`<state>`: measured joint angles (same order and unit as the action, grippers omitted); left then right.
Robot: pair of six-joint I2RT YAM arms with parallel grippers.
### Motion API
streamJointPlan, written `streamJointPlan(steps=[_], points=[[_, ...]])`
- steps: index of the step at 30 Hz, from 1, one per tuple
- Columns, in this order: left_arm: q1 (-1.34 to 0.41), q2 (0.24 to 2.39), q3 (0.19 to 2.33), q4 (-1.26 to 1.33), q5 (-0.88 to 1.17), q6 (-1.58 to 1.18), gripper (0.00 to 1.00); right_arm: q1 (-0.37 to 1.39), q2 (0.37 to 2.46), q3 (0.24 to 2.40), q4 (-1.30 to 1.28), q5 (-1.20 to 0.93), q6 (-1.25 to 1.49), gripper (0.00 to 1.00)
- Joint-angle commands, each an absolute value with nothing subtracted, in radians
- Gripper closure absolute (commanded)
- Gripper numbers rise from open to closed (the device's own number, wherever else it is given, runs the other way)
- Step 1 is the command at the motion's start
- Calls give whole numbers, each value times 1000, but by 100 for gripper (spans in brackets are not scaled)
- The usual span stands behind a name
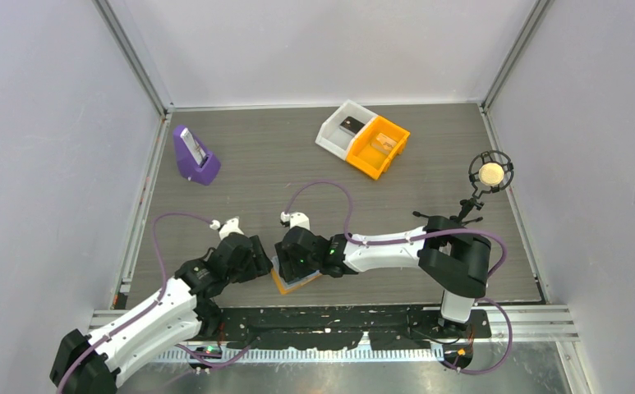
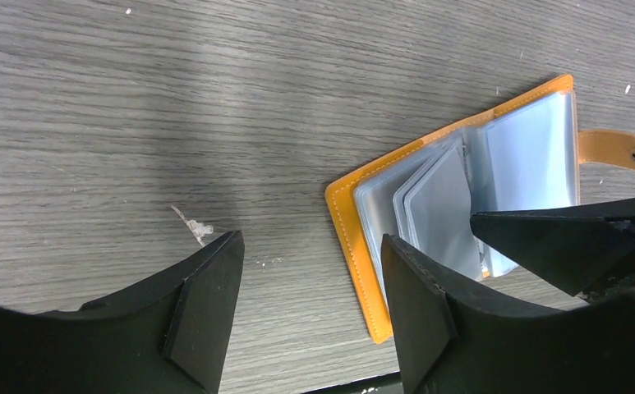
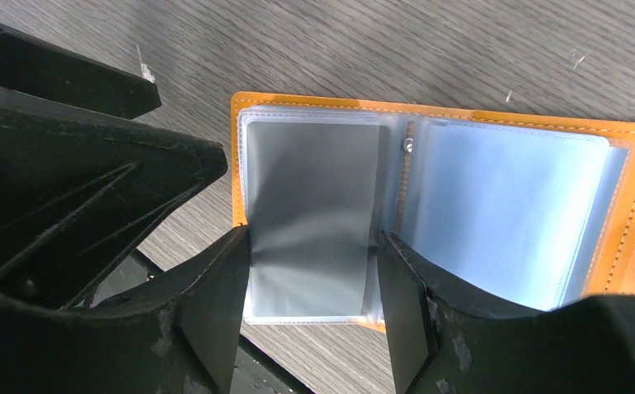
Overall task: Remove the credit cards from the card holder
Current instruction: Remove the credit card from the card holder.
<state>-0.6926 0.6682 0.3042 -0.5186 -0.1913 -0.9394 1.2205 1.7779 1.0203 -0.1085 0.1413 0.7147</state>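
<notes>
The card holder [image 3: 494, 205] lies open like a book at the near edge of the grey wood-grain counter [image 1: 297, 164], orange cover down, its clear sleeves fanned upward and its stud tab flat to one side. The right gripper [image 3: 314, 287] has its fingers spread on either side of one grey sleeve, seemingly touching its edges, though the wrist view cannot confirm a firm pinch. The left gripper [image 2: 310, 300] hovers spread just beside the holder's outer edge, gripping nothing, one finger overlapping the cover's corner.

Purple stand [image 1: 195, 156], white bin [image 1: 342, 129], orange bin [image 1: 377, 146]
</notes>
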Motion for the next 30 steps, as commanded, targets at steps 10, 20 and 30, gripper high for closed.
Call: streamJointPlan(steps=[10,20,30], points=[[-694,671,341,-477,-215,-933,36,1215,1730,1017,-74,131,730,46],[-694,672,339,-465,-210,-934,36,1214,1731,1018,-74,127,730,46],[-693,693,339,-444,-207,-934,36,1215,1723,1018,-74,123,729,46]])
